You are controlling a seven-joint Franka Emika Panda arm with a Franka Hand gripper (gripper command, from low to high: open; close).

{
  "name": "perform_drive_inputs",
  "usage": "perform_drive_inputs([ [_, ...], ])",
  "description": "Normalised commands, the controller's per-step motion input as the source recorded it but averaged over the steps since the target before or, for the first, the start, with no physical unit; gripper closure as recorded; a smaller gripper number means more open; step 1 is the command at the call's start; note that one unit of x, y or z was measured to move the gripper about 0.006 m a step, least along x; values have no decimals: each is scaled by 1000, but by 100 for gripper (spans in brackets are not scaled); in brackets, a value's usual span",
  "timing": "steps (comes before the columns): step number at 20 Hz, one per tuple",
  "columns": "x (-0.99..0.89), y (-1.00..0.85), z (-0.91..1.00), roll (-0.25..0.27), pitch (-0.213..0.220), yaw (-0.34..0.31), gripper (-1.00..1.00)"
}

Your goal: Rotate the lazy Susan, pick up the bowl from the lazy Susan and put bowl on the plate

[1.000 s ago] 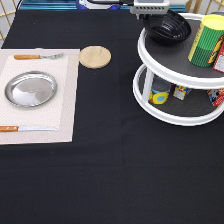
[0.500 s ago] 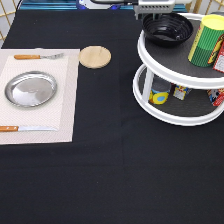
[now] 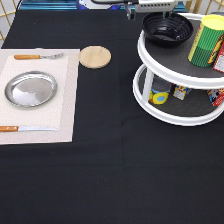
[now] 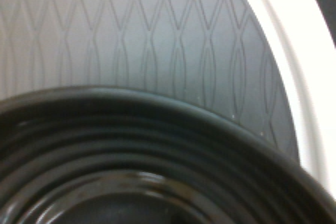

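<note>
The glossy black bowl (image 3: 167,27) sits on the upper tier of the white lazy Susan (image 3: 170,117), at the exterior view's top right. My gripper (image 3: 157,9) hangs at the top edge of that view, just over the bowl's far rim. The wrist view is filled by the bowl's ribbed inside (image 4: 135,165), with the tier's grey patterned surface (image 4: 150,45) and white rim (image 4: 307,75) behind it. The silver plate (image 3: 31,89) lies bare on a pale placemat (image 3: 65,100) at the exterior view's left.
A round wooden coaster (image 3: 95,56) lies between placemat and turntable. A fork (image 3: 37,56) and a knife (image 3: 25,129) flank the plate. A green and yellow can (image 3: 206,40) stands beside the bowl, and another can and small boxes stand on the lower tier.
The gripper has shifted slightly toward the exterior view's right. The bowl stays in place on the upper tier.
</note>
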Motion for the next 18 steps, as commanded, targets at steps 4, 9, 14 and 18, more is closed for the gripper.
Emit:
perform_drive_inputs([
  [4, -200, -151, -343, 186, -50, 19, -100],
  [9, -139, 0, -37, 85, -19, 0, 100],
  [14, -82, 15, -6, 18, -25, 0, 100],
  [18, -159, 0, -114, 0, -58, 0, 100],
])
